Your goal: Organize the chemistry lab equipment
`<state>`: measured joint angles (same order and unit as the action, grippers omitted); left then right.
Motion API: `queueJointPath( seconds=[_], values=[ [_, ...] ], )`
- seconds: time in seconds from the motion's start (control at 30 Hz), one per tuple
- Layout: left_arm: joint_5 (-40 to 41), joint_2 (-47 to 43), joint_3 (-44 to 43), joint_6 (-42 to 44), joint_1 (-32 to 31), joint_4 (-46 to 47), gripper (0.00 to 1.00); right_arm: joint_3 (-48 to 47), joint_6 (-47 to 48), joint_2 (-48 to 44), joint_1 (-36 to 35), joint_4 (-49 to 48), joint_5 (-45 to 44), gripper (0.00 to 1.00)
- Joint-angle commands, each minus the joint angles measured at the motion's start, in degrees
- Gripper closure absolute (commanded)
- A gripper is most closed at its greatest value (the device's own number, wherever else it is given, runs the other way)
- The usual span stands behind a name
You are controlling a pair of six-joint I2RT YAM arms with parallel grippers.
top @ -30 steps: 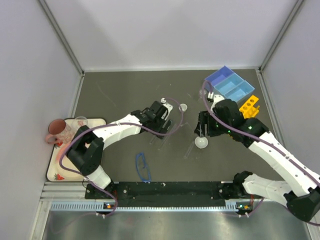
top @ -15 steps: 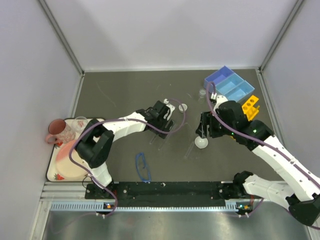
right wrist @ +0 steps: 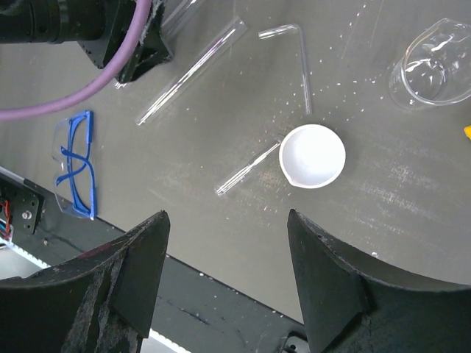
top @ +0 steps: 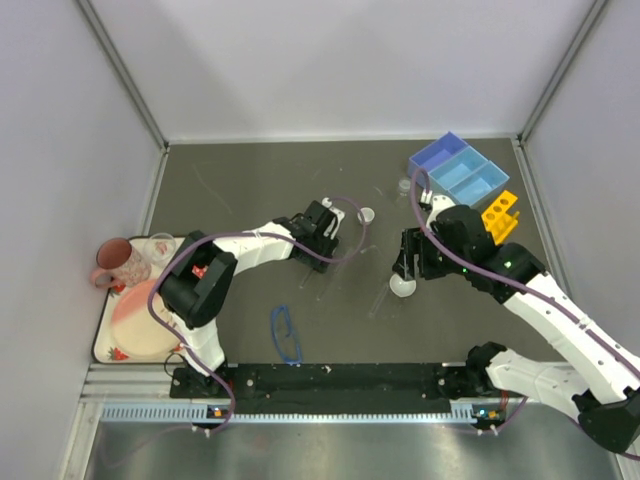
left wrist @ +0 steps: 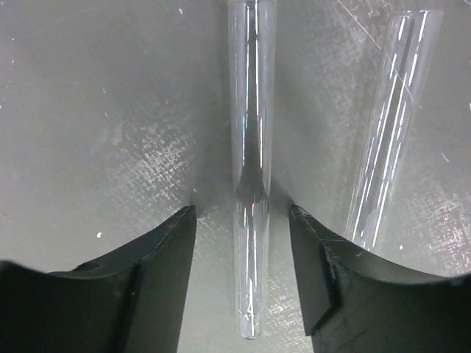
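My left gripper point(top: 327, 238) point(left wrist: 243, 220) is open and low over the dark table, its fingers on either side of a thin clear tube point(left wrist: 250, 169) that lies between them without touching. A second tube point(left wrist: 388, 132) lies to its right. My right gripper point(top: 404, 264) point(right wrist: 228, 217) is open and empty above a small white dish point(top: 402, 287) point(right wrist: 313, 155). Near the dish lie more tubes point(right wrist: 193, 70), one of them bent point(right wrist: 294, 55). One clear beaker point(right wrist: 434, 62) point(top: 366, 215) stands further off. The blue goggles point(top: 286, 333) point(right wrist: 76, 162) lie near the front. The light-blue tray point(top: 458, 170) and the yellow rack point(top: 499, 215) are at the far right.
A dark-pink mug point(top: 112, 262), a clear cup point(top: 160, 245) and a pink plate point(top: 140, 320) sit at the left edge. A second small beaker point(top: 405, 185) stands next to the tray. My left arm point(right wrist: 110, 29) shows in the right wrist view. Walls close three sides.
My left gripper has come down toward the table and its elbow has swung right, uncovering the pink plate. My right gripper has barely moved.
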<state>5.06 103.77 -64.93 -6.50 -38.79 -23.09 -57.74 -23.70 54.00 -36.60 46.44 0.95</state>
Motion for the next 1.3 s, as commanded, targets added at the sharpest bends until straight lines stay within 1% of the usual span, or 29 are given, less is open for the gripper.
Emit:
queueJointPath(
  seconds=[0.0,0.03,0.13,0.33,0.47,0.57,0.63,0.77,0.93,1.03,1.07,1.13,1.27],
  values=[
    [-0.84,1.35,-1.17,-1.14,0.73,0.16,0.46,-0.27,0.59,-0.12,-0.31,-0.82,-0.77,0.34],
    [-0.67,1.79,-1.08,-1.23,0.73,0.07,0.51,-0.36,0.59,0.05,-0.31,-0.99,-0.77,0.34],
    [-0.14,2.14,-0.47,-1.49,0.9,0.32,0.6,-0.54,0.5,0.23,-0.4,-1.08,-0.69,0.34],
    [1.09,2.05,-0.11,-2.02,1.25,0.51,0.7,-0.36,0.24,0.5,-0.4,-1.26,-0.6,0.34],
    [2.32,1.35,-0.2,-1.94,1.43,0.24,0.86,-0.36,-0.03,0.67,-0.4,-1.35,-0.6,0.34],
    [2.85,0.82,-0.38,-1.85,1.52,0.07,0.92,-0.36,-0.12,0.93,-0.31,-1.35,-0.6,0.34],
    [2.94,0.39,-0.9,-1.5,1.52,-0.64,0.99,-0.36,-0.12,1.11,-0.4,-1.44,-0.51,0.34],
    [3.47,-2.16,-1.52,-1.23,1.52,-1.34,1.0,-0.54,-0.03,1.64,-0.31,-1.61,-0.69,0.34],
    [0.05,-8.74,-4.68,-0.71,1.43,-5.02,1.0,-1.85,0.32,3.65,-0.4,-1.87,0.54,0.34],
    [-4.51,-13.4,-6.79,0.35,1.43,-7.74,1.0,-3.78,1.2,4.71,-0.31,-2.14,3.87,0.34],
    [-4.71,-14.46,-7.75,0.52,1.43,-8.37,1.0,-4.4,1.46,5.32,-0.4,-2.14,4.75,0.34],
    [-10.56,-17.45,-8.55,1.75,1.34,-10.73,1.0,-5.89,2.69,5.59,-0.31,-2.23,7.82,0.34],
    [-17.44,-23.85,-9.17,2.28,1.17,-13.55,1.0,-7.48,4.02,4.54,-0.4,-3.62,13.63,0.34]
  ],
)
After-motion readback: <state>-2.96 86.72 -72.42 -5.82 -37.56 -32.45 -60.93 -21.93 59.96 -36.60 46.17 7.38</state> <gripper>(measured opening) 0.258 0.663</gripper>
